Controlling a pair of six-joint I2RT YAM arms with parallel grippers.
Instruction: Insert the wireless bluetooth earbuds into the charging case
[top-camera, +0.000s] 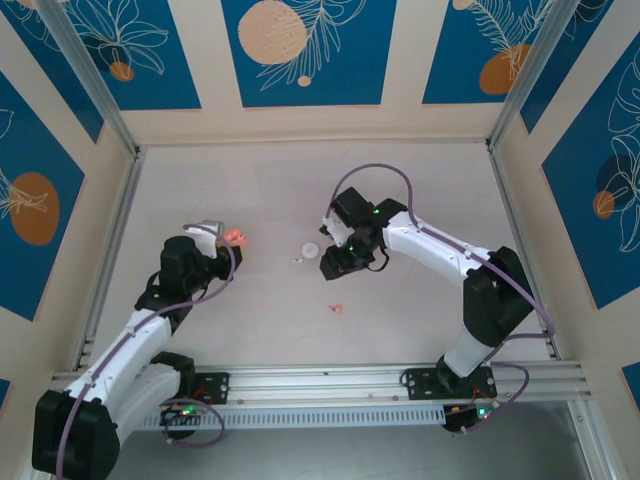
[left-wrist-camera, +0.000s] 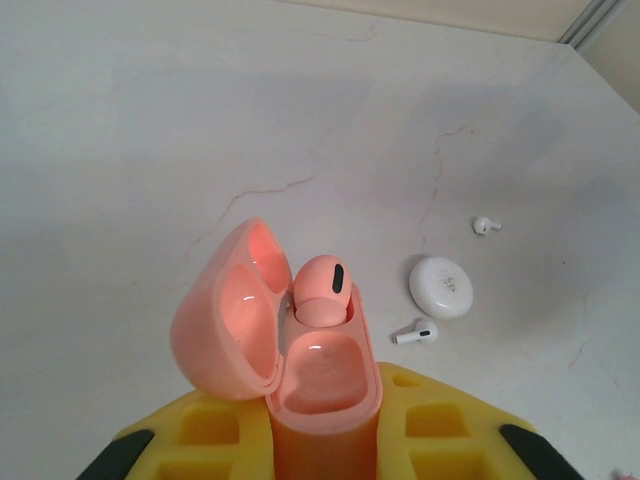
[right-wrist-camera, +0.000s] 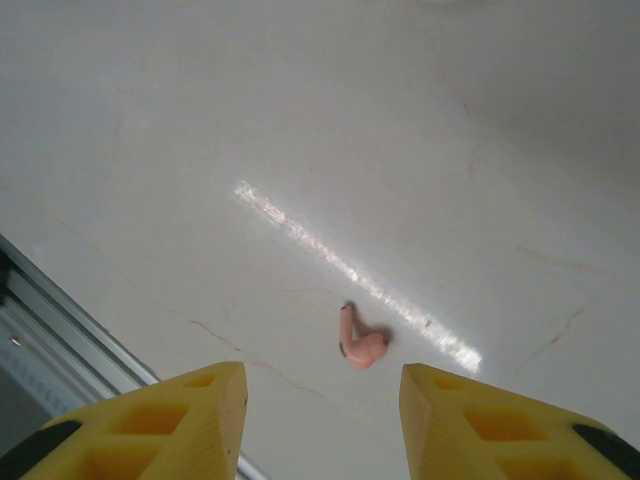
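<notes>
Left wrist view shows you one pink earbud (left-wrist-camera: 322, 290) resting in the case (left-wrist-camera: 325, 400) your left fingers (left-wrist-camera: 440, 440) squeeze; the other pink earbud (right-wrist-camera: 362, 345) lies well apart from the case, under your open, empty right fingers (right-wrist-camera: 190, 420).

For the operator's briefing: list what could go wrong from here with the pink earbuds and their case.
1. The loose pink earbud lies flat on the smooth table below the open right gripper; its broad fingers may nudge it away rather than pinch it.
2. The other pink earbud seems to sit high in its slot; if the left gripper tilts the pink case, it could drop out.
</notes>
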